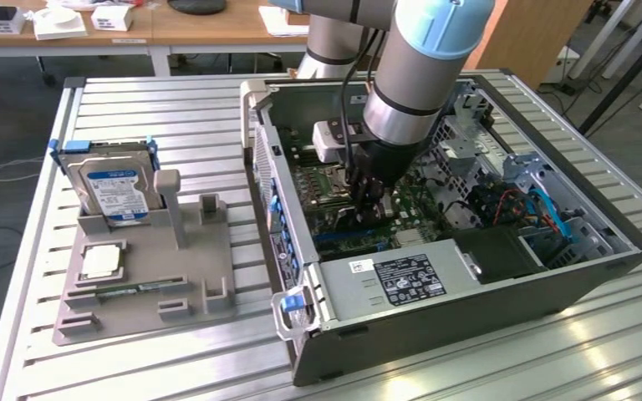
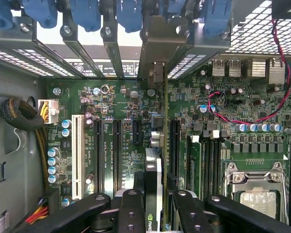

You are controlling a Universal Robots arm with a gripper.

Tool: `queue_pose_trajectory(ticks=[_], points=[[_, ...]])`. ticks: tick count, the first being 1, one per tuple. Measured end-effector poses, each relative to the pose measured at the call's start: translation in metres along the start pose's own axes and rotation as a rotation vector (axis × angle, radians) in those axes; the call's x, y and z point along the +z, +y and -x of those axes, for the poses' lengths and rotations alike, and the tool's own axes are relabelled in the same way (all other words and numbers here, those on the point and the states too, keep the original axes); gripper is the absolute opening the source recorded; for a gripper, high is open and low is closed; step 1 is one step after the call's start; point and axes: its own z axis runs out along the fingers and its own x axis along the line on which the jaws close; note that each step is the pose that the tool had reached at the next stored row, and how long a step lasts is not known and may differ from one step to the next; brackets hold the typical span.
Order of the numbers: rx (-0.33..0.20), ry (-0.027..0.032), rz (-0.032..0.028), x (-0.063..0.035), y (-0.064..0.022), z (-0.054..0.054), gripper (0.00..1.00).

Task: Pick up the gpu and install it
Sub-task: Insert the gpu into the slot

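Observation:
Seen edge-on in the wrist view, the gpu (image 2: 158, 160) is a thin dark card standing on its edge over the green motherboard (image 2: 121, 97). Its silver end bracket (image 2: 157, 46) reaches the case's rear slot openings. My gripper (image 2: 155, 206) is shut on the card, with black fingers (image 2: 131, 208) on either side of it. In the exterior view the gripper (image 1: 368, 190) is lowered deep inside the open computer case (image 1: 466, 322), over the motherboard's expansion slots. Whether the card sits fully in its slot, I cannot tell.
Several blue latches (image 2: 131, 14) line the rear bracket row. A red cable (image 2: 242, 119) loops near the CPU socket (image 2: 254, 189). The power supply (image 1: 410, 280) fills the case's near end. Left of the case, a grey holder (image 1: 143, 288) carries a hard drive (image 1: 114, 188).

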Motion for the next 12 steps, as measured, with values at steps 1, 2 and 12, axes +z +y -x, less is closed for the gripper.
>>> queue_pose_trajectory(ticks=[1, 2, 12], points=[[0.000, 0.0001, 0.0000, 0.0000, 0.0000, 0.0000, 0.27], [0.000, 0.0000, -0.0001, 0.0000, 0.0001, 0.0000, 0.27], [0.003, 0.0000, -0.0001, 0.0001, 0.0001, 0.0000, 0.27]])
